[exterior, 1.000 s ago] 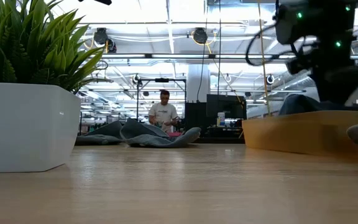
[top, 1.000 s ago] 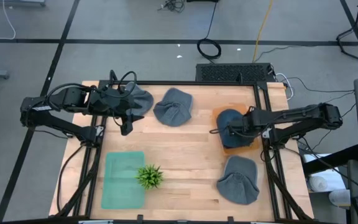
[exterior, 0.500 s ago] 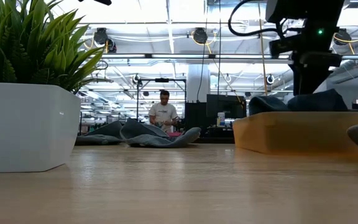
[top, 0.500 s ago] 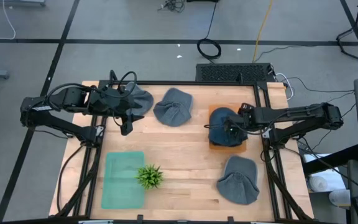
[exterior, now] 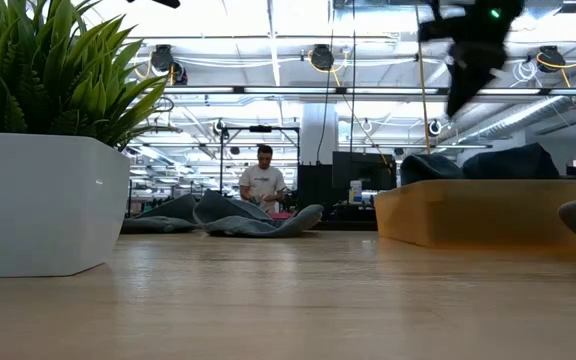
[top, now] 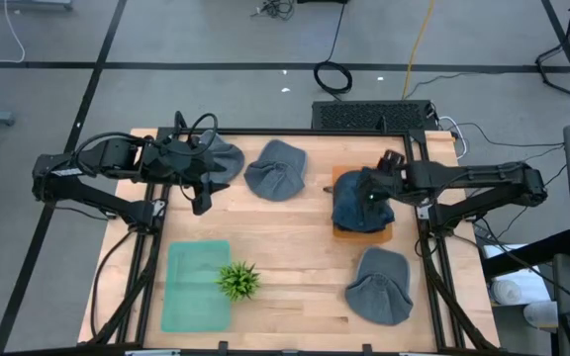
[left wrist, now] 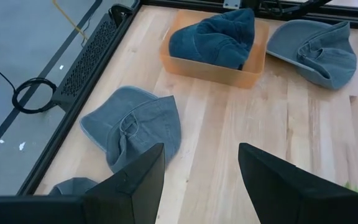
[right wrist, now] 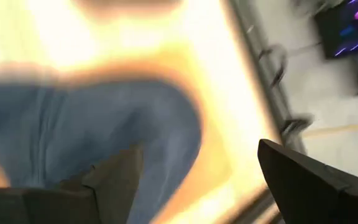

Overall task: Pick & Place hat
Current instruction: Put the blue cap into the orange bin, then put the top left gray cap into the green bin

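Your right end effector point(top: 376, 184) sits above the orange bin point(top: 339, 181) with its fingers spread wide and nothing between them, and the dark blue hat point(top: 359, 206) lies slumped inside that bin at the right of the desk point(top: 295, 247), so the step in hand looks like clearing away from a finished drop. Lift straight up before you swing sideways, so that a finger does not snag the loose cloth or nudge the bin. The hat is soft and crumpled, folded over itself, its crown heaped above the bin's rim in the low view. Your left end effector point(left wrist: 197, 180) waits at the desk's far left corner, fingers parted and empty, near a grey hat point(left wrist: 132, 127) lying flat; another grey hat point(top: 379, 287) rests near the front right.
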Motion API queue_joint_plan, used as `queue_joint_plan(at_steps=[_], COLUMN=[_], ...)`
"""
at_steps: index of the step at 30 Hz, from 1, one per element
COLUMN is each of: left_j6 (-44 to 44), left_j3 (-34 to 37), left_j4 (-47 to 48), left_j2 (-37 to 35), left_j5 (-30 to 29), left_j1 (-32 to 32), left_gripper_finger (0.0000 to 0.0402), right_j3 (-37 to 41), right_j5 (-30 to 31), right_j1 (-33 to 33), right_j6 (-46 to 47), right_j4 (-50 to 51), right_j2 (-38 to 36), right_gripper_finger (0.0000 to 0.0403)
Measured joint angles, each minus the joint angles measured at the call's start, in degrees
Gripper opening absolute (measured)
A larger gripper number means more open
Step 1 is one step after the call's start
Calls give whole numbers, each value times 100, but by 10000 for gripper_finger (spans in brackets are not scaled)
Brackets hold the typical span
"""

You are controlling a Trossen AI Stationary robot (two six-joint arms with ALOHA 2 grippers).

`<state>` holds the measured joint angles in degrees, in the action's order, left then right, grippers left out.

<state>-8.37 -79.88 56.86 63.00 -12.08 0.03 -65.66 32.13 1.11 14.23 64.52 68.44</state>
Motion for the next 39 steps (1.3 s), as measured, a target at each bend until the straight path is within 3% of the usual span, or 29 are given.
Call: queue_joint_plan(at_steps=[5, 12, 18, 22, 28, 34, 39], left_j6=[261, 451, -355, -405, -487, -572, -1058], left_j3=[2, 1, 0, 4, 0, 4, 4], left_j4=[-2, -4, 6, 127, 557, 959, 990], left_j2=[0, 0, 39, 176, 536, 807, 872], left_j5=[-30, -146, -902, -898, -846, -580, -612], left_j1=[0, -2, 0, 6, 321, 703, 1159], left_gripper_finger=[214, 214, 214, 221, 284, 349, 364], right_j3=[-263, -77, 278, 360, 379, 377, 377], right_j5=[519, -229, -239, -519, -2435, -2477, -2478], right_j1=[-45, -47, -45, -49, -76, -210, -241], right_j6=[-416, -2016, -3066, -3352, -3173, -3204, -3155], right_j4=[-1881, -5048, -7036, -7320, -7165, -7079, -7000], right_j2=[-63, -91, -91, -93, -115, -119, -122], right_gripper_finger=[304, 304, 304, 304, 305, 305, 305])
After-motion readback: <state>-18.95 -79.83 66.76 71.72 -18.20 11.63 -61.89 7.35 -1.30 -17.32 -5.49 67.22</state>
